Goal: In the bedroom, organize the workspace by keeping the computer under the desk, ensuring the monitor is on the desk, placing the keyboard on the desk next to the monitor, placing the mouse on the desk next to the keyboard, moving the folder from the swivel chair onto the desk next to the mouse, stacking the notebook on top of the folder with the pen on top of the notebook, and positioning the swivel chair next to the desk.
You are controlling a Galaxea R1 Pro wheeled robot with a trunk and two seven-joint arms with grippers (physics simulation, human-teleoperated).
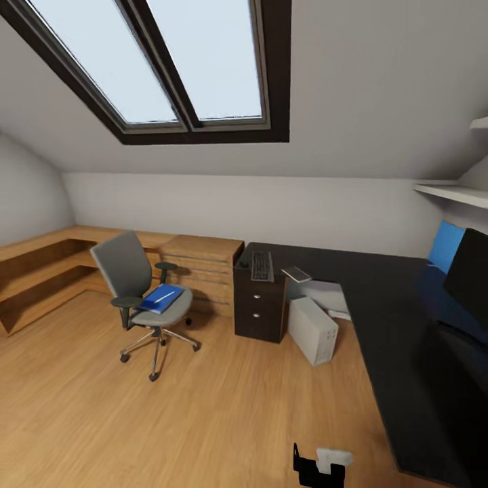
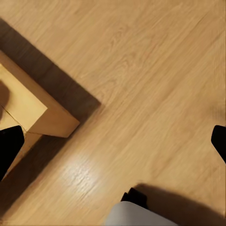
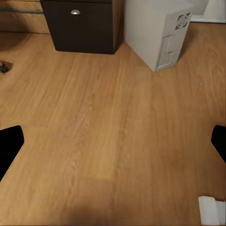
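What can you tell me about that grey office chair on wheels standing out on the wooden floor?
The grey swivel chair has a padded grey seat and tall backrest, two dark armrests, and a metal star-shaped base on small dark castors. It stands upright on the light wooden floor, in front of the low wooden shelving and apart from the dark desk. A blue folder lies flat on its seat with a thin white object, probably a pen, on top.

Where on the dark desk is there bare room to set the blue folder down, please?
The black L-shaped desk is bare along its middle, between the small white notebook-like item near the black keyboard and the dark monitor at the right. The end above the dark drawer cabinet is crowded. The blue folder lies on the grey swivel chair.
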